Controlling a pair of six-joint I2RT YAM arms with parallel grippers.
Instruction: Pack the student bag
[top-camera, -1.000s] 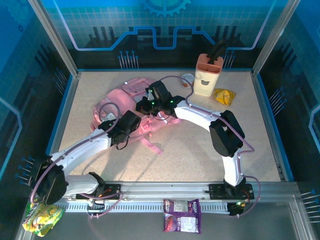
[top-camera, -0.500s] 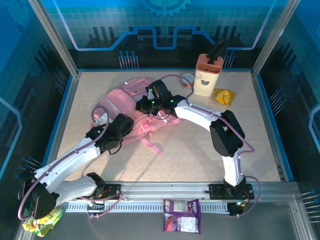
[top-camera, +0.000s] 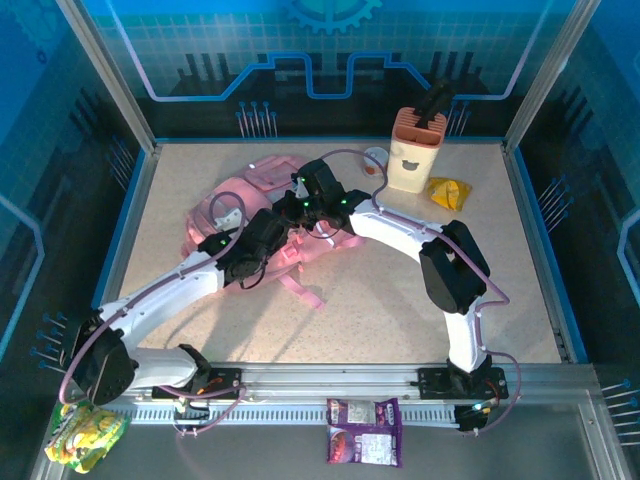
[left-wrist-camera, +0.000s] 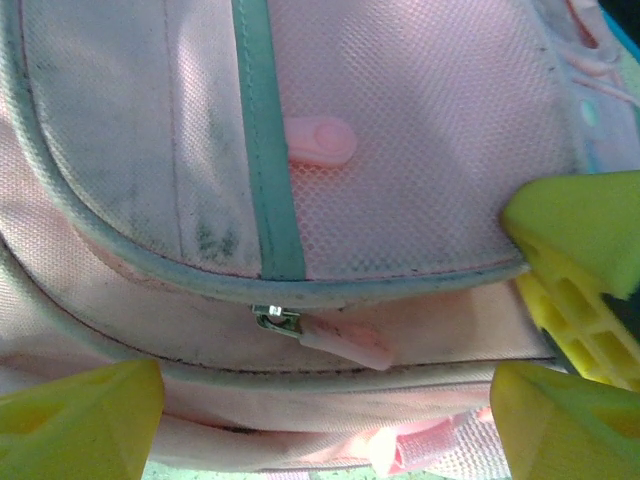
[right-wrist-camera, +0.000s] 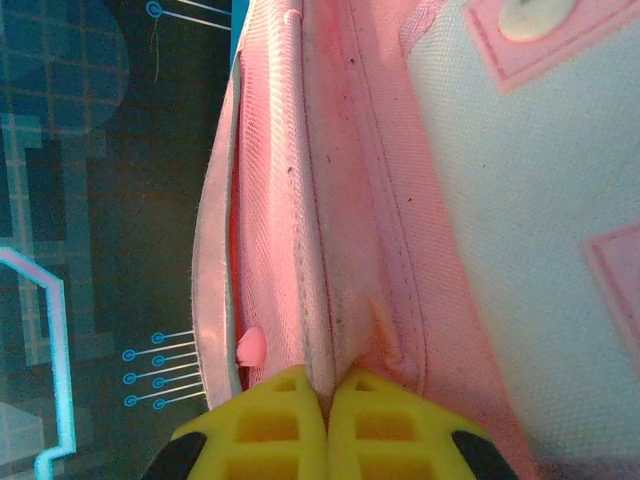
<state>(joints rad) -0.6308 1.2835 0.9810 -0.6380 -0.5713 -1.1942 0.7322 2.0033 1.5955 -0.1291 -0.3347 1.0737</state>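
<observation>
The student bag (top-camera: 262, 176), pink and soft, lies at the back left of the table with a strap trailing toward the front. My right gripper (top-camera: 298, 207) is shut on a fold of its pink fabric (right-wrist-camera: 340, 300) beside a seam, and a small pink pull tab (right-wrist-camera: 250, 347) shows just left of its fingers (right-wrist-camera: 270, 425). My left gripper (left-wrist-camera: 320, 425) stands open close over the bag's front (left-wrist-camera: 420, 130). A metal zipper slider with a pink pull (left-wrist-camera: 335, 340) lies between and just ahead of its yellow fingertips (left-wrist-camera: 80, 420). The right gripper's yellow fingers (left-wrist-camera: 585, 250) show at the right edge.
A peach holder (top-camera: 415, 150) with a black item in it stands at the back right, with a yellow packet (top-camera: 447, 191) and a small white object (top-camera: 375, 157) near it. A purple snack pack (top-camera: 363, 430) lies on the front rail, a yellow-green pack (top-camera: 85, 440) at the front left corner.
My left arm drew back to the left, then came forward again onto the bag's front. The right gripper has stayed shut on the bag.
</observation>
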